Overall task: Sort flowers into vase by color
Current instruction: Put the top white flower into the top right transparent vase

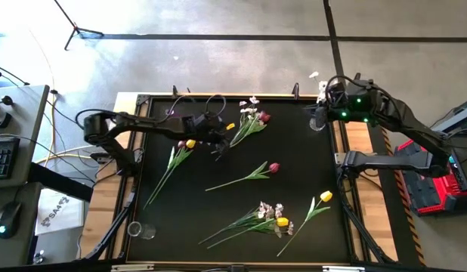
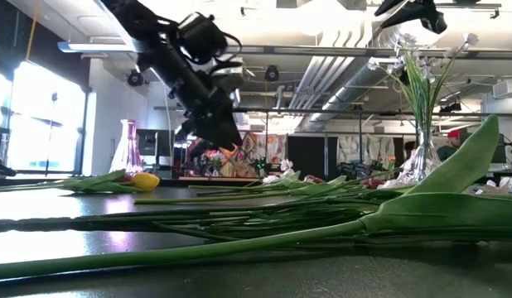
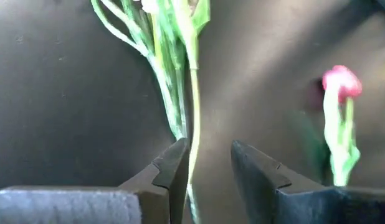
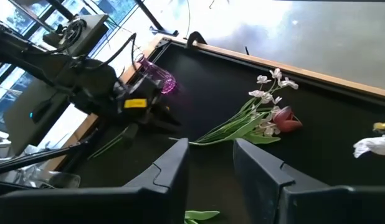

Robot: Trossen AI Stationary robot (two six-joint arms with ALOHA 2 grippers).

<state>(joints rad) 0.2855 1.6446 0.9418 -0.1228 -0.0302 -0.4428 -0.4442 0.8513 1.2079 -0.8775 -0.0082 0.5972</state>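
On the black table (image 1: 309,181), going left to right, a yellow tulip (image 1: 190,143) lies near its left edge. Just beside it the left gripper (image 3: 206,168) hovers with fingers parted above green stems (image 3: 180,93). A mixed bunch (image 1: 250,119) lies toward the far edge. The right gripper (image 4: 211,163), parted and empty, hangs over the table's far right corner.

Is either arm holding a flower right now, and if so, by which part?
Neither. The left gripper has open jaws above green stems, not yet closed. The right gripper is open and empty, near the table's far right corner.
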